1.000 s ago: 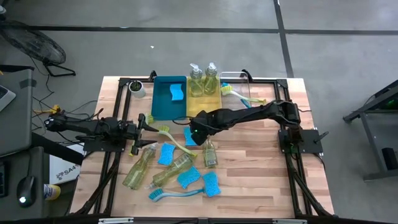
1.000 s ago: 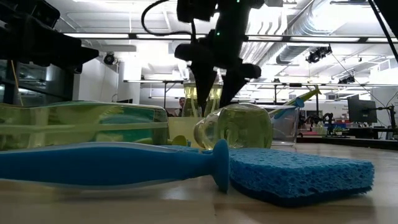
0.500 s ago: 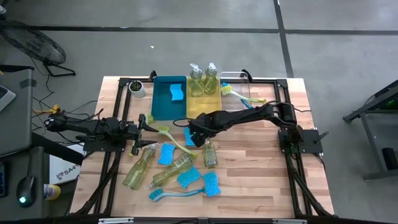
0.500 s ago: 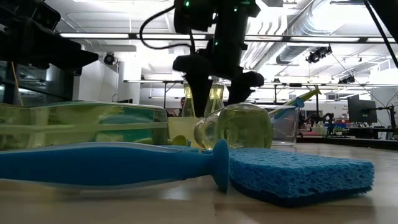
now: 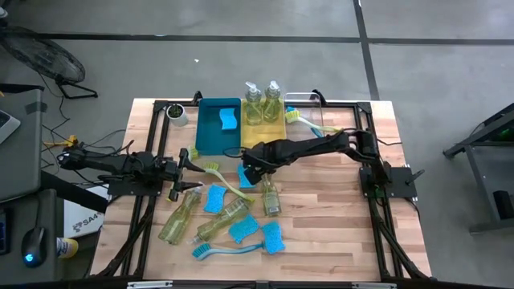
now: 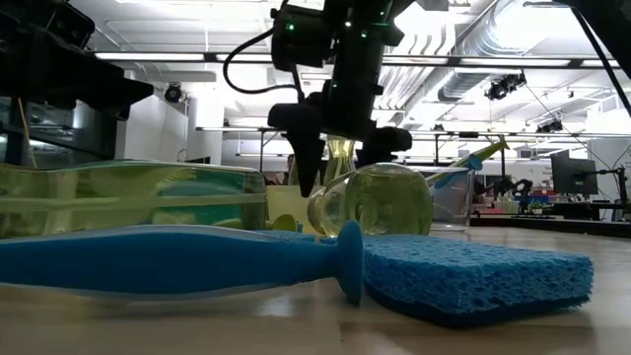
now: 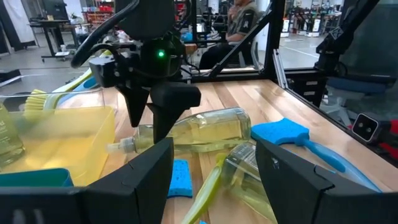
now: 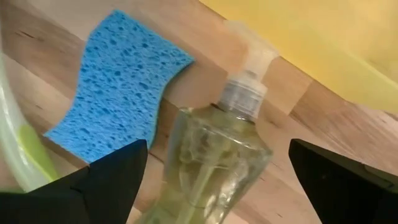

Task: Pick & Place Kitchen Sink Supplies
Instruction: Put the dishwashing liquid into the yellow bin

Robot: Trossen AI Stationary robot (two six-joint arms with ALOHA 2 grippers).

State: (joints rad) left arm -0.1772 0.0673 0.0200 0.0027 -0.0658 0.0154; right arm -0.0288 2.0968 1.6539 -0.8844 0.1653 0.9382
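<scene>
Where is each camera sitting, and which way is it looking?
High view: above, facing straight down on the table; both arms show.
Low view: at tabletop height, looking across a blue brush; the right arm hangs in.
Left wrist view: on the left arm, facing the right end effector; its own fingers show.
Right wrist view: on the right arm, facing down at a soap bottle between open fingers.
Both wrist views share that bottle.

Rear bins: one sponge is held in the left bin; two bottles are stood in the middle bin; a brush is laid across the right bin.
Cup: set left of the bins.
Front: bottles, sponges and brushes are scattered.
</scene>
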